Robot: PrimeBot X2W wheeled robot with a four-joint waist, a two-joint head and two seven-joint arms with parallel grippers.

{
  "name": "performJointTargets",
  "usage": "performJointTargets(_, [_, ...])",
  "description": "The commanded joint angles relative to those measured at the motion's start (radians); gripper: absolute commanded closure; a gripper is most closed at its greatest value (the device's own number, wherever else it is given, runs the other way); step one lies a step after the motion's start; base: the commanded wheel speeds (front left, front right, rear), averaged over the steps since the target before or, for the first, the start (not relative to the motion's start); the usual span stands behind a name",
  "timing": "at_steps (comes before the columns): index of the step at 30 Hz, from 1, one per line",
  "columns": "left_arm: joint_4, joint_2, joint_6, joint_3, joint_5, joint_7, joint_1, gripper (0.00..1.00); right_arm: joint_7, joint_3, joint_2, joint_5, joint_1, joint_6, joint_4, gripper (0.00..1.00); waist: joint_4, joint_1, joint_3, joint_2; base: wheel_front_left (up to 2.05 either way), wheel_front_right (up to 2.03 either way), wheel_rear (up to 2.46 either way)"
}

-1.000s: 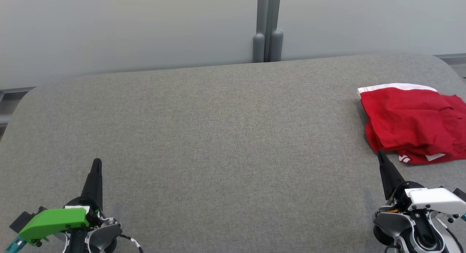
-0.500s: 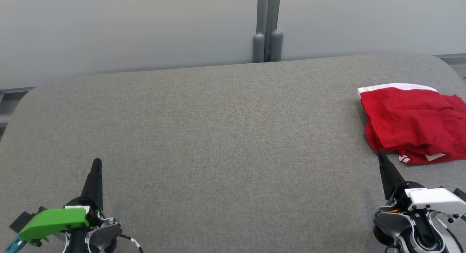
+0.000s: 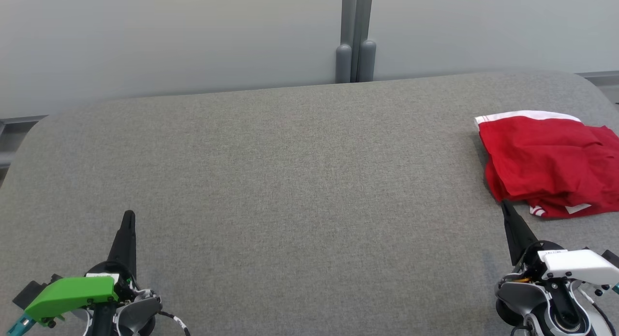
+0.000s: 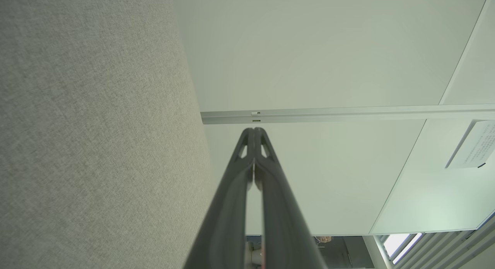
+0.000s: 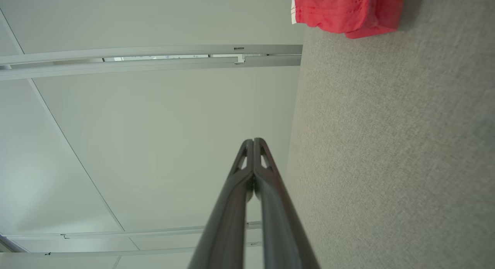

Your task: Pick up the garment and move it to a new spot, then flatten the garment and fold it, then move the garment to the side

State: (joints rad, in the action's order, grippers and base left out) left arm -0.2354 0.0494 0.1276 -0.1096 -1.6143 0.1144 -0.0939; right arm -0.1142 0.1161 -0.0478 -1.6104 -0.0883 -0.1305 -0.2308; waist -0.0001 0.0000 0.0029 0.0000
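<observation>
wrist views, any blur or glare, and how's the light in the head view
Head view: soft, even light, no glare; the garment throws a faint shadow on the grey surface. Left wrist view: the shut left claw blurs toward the lens; a bright window patch at lower right. Right wrist view: right claw likewise; the garment looks washed-out pink.

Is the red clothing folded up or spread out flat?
Folded, loosely. The red garment lies doubled over on the grey table, layered edges stacked at its near side, rumpled, not flat.
</observation>
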Motion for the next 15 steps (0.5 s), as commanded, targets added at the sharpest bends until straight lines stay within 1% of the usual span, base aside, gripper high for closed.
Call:
performJointTargets(1, [0.001,0.0,0.006,-0.002,0.0,0.003,-0.012,1.0,-0.002,-0.001,-0.005,-0.008,-0.01,0.0,0.004,1.0,0.0,0.0,0.0,0.0,0.0,0.0,0.0])
performJointTargets(15, [0.001,0.0,0.006,-0.002,0.0,0.003,-0.012,1.0,-0.002,-0.001,-0.005,-0.008,-0.01,0.0,0.004,1.0,0.0,0.0,0.0,0.0,0.0,0.0,0.0])
